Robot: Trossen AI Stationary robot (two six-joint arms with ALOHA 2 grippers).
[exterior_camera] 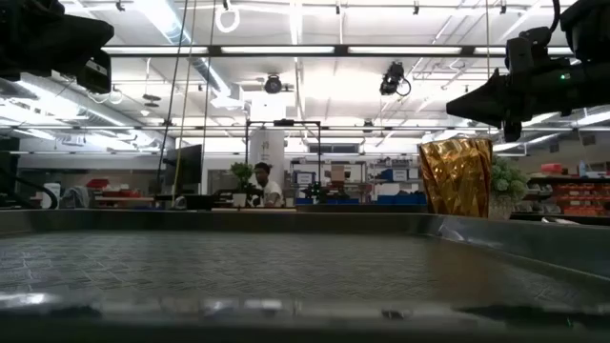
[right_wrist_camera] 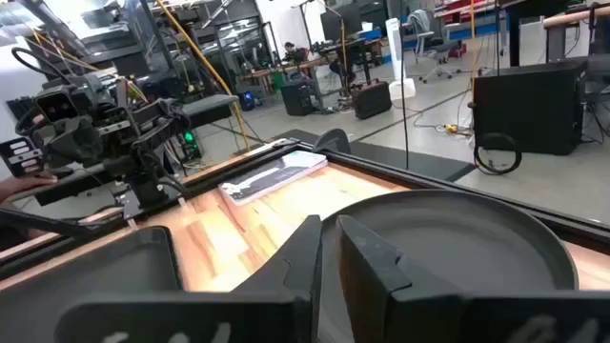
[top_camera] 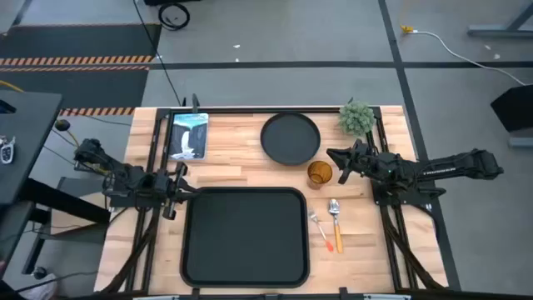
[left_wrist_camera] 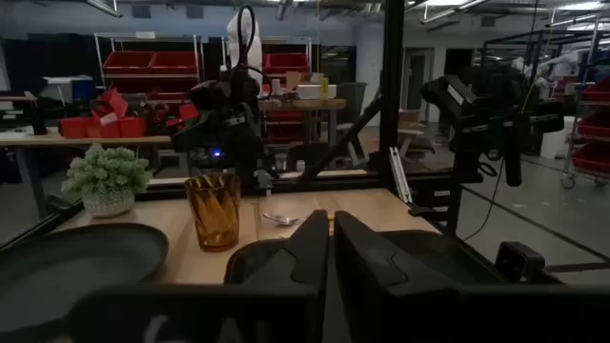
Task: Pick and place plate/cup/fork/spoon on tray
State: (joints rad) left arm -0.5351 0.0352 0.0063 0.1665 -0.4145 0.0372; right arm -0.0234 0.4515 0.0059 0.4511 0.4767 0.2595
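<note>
The black rectangular tray (top_camera: 246, 237) lies at the table's near middle. The round black plate (top_camera: 291, 138) rests flat at the far middle and also shows in the right wrist view (right_wrist_camera: 457, 243). The amber cup (top_camera: 320, 173) stands upright between the plate and the utensils, also seen in the left wrist view (left_wrist_camera: 213, 210). The spoon (top_camera: 335, 212) and the fork (top_camera: 320, 227) lie right of the tray, orange handles toward the near edge. My right gripper (top_camera: 332, 157) is shut and empty, raised just beside the cup's far right. My left gripper (top_camera: 178, 193) is shut and empty, above the tray's far left corner.
A small potted plant (top_camera: 356, 118) stands at the far right by the plate. A flat light-blue and white card (top_camera: 188, 136) lies at the far left. Bare wood shows between the card and the plate. A person (exterior_camera: 262, 181) sits far off in the room.
</note>
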